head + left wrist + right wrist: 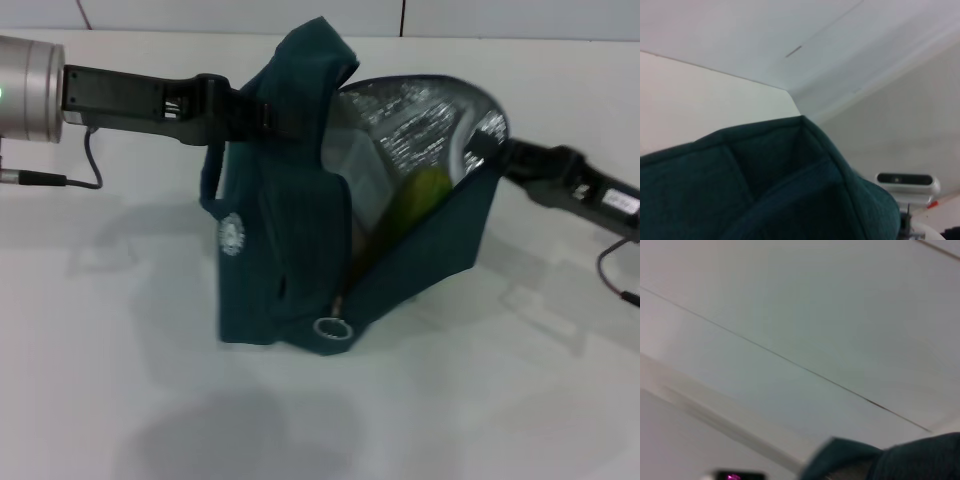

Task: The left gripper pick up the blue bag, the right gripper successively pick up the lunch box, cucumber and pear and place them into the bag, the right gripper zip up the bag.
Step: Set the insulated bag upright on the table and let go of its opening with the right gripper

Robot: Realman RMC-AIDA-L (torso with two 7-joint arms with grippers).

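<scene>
The large dark teal-blue fabric lunch bag [290, 250] stands on the white table [120, 400] at the middle of the head view, its mouth gaping toward three o'clock so the crinkled silver lining [420, 125] shows, with the silver ring zipper pull [331, 328] at its six o'clock corner and the small white round logo [231, 234] on its nine o'clock face. The black two-fingered left gripper [262, 112] reaches in from nine o'clock on its silver cylindrical arm [30, 88] and is clamped on the bag's upper fabric, by the loop handle [210, 175]. The black right gripper [505, 152] comes in from three o'clock and meets the open rim; its fingers are nearly shut, clamped on the rim. Inside, a yellow-green shape [420, 195] lies against the lining, too unclear to name. In the left wrist view the teal fabric [765, 185] fills the near field.
</scene>
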